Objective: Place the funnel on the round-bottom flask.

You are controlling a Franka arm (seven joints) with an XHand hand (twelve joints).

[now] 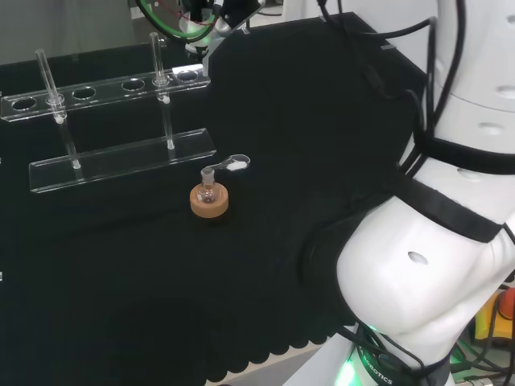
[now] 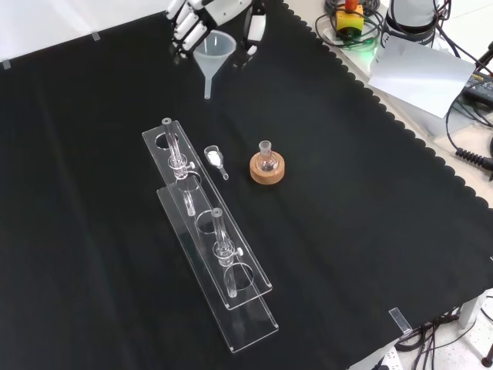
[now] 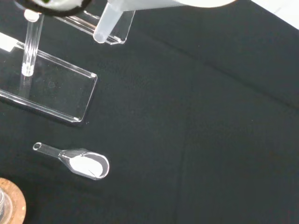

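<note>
A: In the head view, the round-bottom flask (image 1: 209, 193) sits in its cork ring (image 1: 210, 201) near the middle of the black cloth (image 1: 306, 121), with a small clear scoop (image 1: 232, 165) holding white powder just beside it on the right. The clear rack (image 1: 113, 121) stands farther off, to the left.

B: In the front view, the hand (image 2: 202, 17) is at the far edge, its fingers curled round the rim of the funnel (image 2: 213, 58), stem down, well apart from the flask (image 2: 266, 154). The neck looks narrow, so a tilted stem could miss it or tip the flask off its ring. The scoop (image 2: 215, 159) lies between rack (image 2: 208, 231) and flask; a low pass might knock it and spill powder.

A: In the wrist view, the funnel's stem (image 3: 112, 25) hangs above the cloth, with the scoop (image 3: 77, 161) below and the cork ring's edge (image 3: 11, 205) in a corner.

B: The cloth lies flat, scalloped along its edges. Cables and a sheet of paper (image 2: 420, 73) sit beyond it on the right of the front view.
</note>
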